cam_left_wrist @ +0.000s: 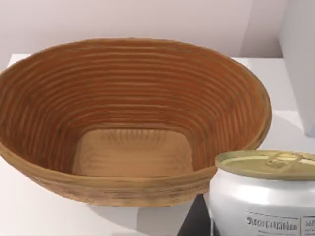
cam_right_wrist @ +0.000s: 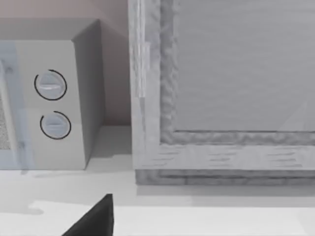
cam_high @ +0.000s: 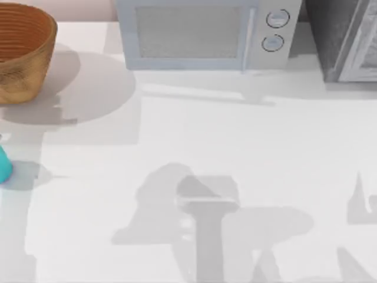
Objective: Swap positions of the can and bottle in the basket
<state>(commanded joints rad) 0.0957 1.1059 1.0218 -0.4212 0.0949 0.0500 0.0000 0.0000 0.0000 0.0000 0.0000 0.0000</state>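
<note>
The woven brown-orange basket (cam_high: 23, 53) stands at the table's far left corner. In the left wrist view the basket (cam_left_wrist: 128, 118) is seen from close by, and its bowl holds nothing. The can (cam_left_wrist: 266, 196), white with a dull gold top, stands out just outside the basket's near rim, very close to the left wrist camera. A dark edge of my left gripper (cam_left_wrist: 194, 222) shows beside the can. The teal bottle (cam_high: 3, 165) stands on the table at the left edge, nearer than the basket. A dark corner of my right gripper (cam_right_wrist: 93, 220) shows at the bottom left of the right wrist view.
A pale microwave (cam_high: 203, 32) with two round knobs (cam_high: 277, 19) lines the back of the table, also seen as the microwave (cam_right_wrist: 54, 98) in the right wrist view. A grey cabinet (cam_high: 347, 38) fills the back right corner. Arm shadows fall across the table's front middle.
</note>
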